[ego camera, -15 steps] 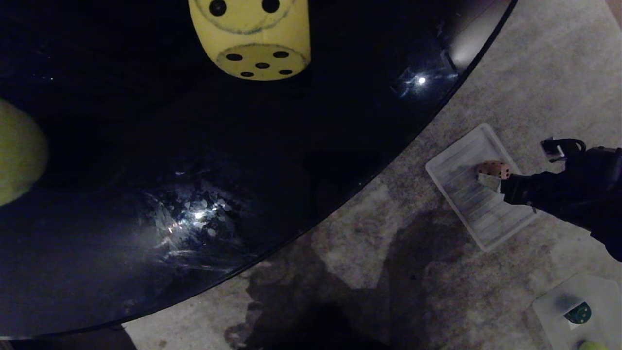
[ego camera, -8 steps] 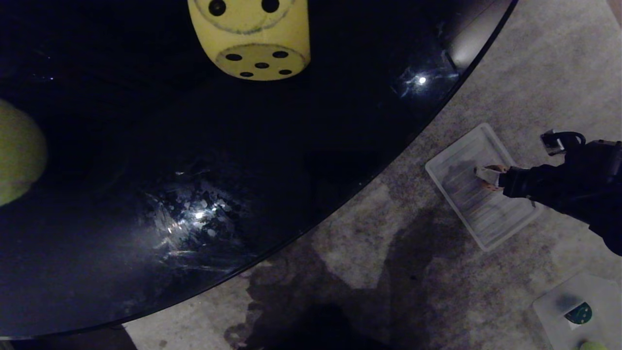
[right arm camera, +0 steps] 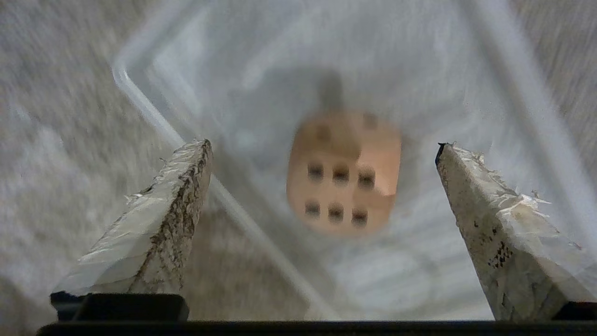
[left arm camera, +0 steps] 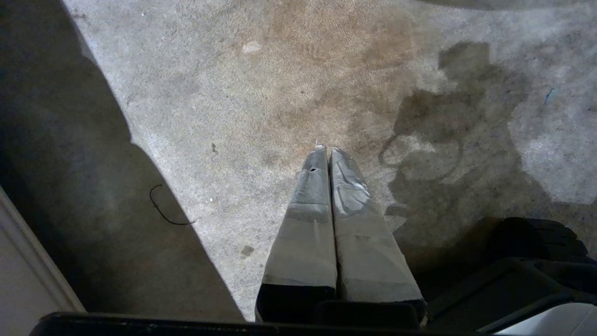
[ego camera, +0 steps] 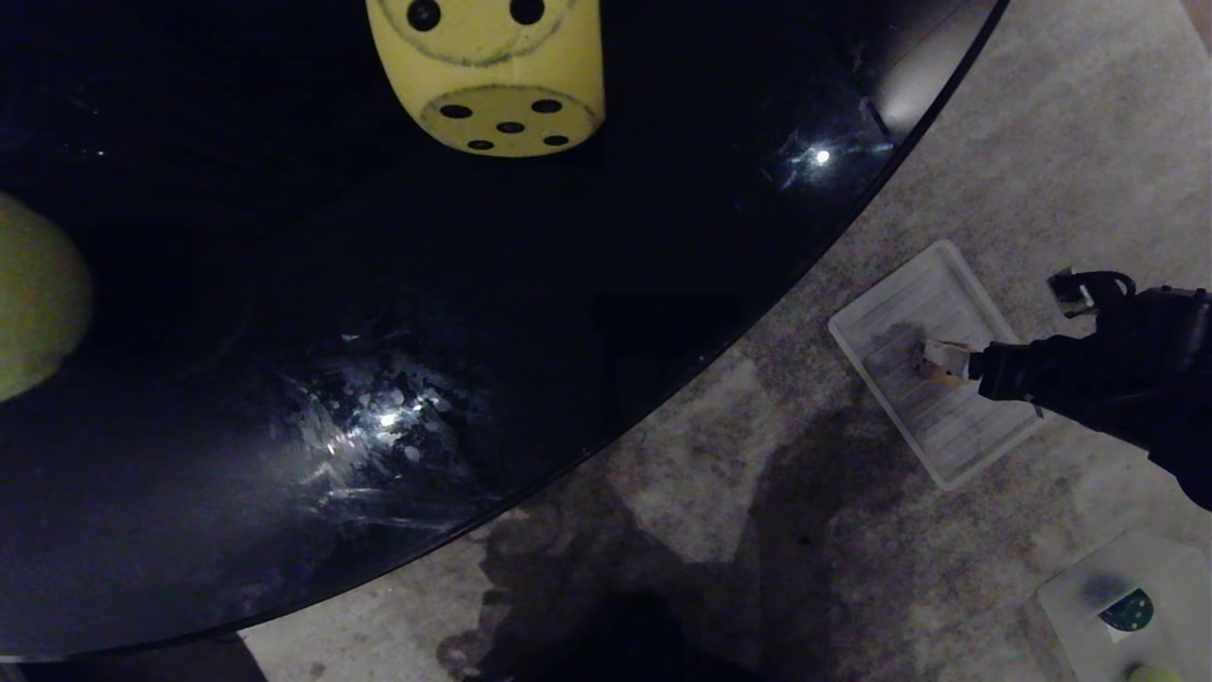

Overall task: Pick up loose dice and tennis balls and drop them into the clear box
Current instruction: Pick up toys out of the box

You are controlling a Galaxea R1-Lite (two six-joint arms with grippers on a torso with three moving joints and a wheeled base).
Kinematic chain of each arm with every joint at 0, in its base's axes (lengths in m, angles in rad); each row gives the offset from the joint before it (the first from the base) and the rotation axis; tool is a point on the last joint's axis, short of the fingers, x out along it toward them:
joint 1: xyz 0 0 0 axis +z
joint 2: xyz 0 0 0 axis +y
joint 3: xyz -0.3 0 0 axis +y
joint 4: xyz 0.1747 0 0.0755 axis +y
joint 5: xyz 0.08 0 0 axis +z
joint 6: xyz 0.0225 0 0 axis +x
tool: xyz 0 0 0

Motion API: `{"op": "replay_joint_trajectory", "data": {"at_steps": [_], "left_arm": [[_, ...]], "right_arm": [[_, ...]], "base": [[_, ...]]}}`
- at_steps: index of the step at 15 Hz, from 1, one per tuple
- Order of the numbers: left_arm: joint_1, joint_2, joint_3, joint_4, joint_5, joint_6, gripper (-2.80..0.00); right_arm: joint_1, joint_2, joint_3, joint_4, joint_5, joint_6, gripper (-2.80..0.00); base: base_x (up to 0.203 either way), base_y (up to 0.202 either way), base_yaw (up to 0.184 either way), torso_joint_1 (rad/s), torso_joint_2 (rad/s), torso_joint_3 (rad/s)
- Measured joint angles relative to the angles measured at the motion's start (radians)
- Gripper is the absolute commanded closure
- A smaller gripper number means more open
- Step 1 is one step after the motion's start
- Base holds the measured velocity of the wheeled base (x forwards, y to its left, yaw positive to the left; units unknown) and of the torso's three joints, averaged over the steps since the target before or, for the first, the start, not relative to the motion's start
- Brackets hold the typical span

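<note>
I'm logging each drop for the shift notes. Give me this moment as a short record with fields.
right gripper: open, above the clear box
tan die: between the open fingers, free of both, over the clear box
left gripper: shut, parked over the carpet
yellow die: on the black table

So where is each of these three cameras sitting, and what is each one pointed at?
Head view: on the robot's head, looking down at a black table, carpet and the right arm.
Left wrist view: behind the shut left fingers, facing bare carpet.
Right wrist view: behind the open right fingers, facing a tan die.
Shared by head and right wrist: the clear tray under that die.
</note>
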Motion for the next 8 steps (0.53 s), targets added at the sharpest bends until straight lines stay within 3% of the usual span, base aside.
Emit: {"op": "replay_joint_trajectory", "data": {"at_steps": [8], "left_arm": [[0.0,0.0,0.0,0.0,0.0,0.0,0.0]], "right_arm": [[0.001,0.06,0.026,0.013,-0.007,0.002,-2.8]], "base": [[0.0,0.0,0.0,0.0,0.0,0.0]]}}
